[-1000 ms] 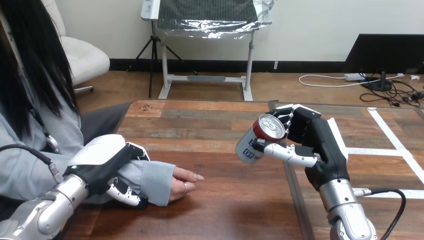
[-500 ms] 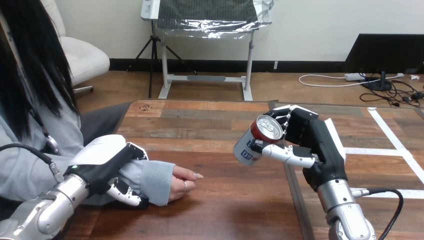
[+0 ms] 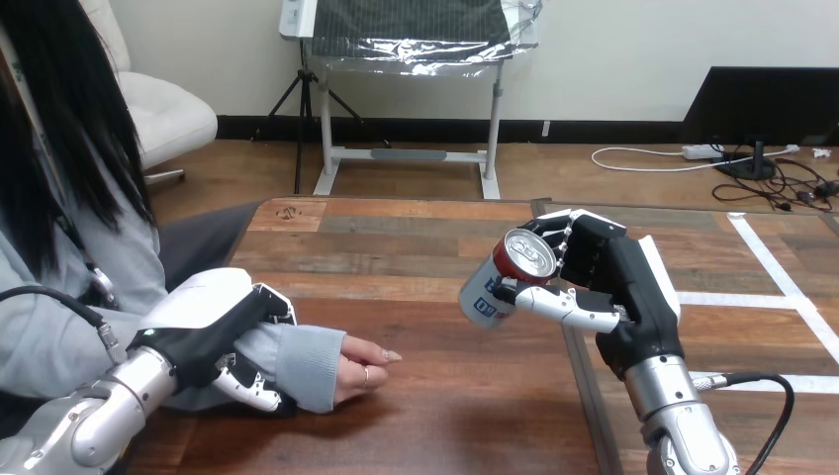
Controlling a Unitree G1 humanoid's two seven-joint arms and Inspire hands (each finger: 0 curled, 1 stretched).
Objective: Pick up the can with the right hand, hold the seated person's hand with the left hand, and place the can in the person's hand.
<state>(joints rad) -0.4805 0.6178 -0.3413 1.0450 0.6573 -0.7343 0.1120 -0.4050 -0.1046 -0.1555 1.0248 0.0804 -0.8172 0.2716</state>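
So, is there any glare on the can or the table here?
Head view: the can, in the right hand, shows a small bright highlight on its silver top; the table has only a soft sheen; a soft shadow lies under the person's hand.

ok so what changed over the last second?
The right robot hand, shut on the tilted can, eased slightly left toward the person's hand, above the table. Nothing was grabbed or released. The left robot hand stays curled round the person's sleeved wrist, and the person's hand stays resting on the table.
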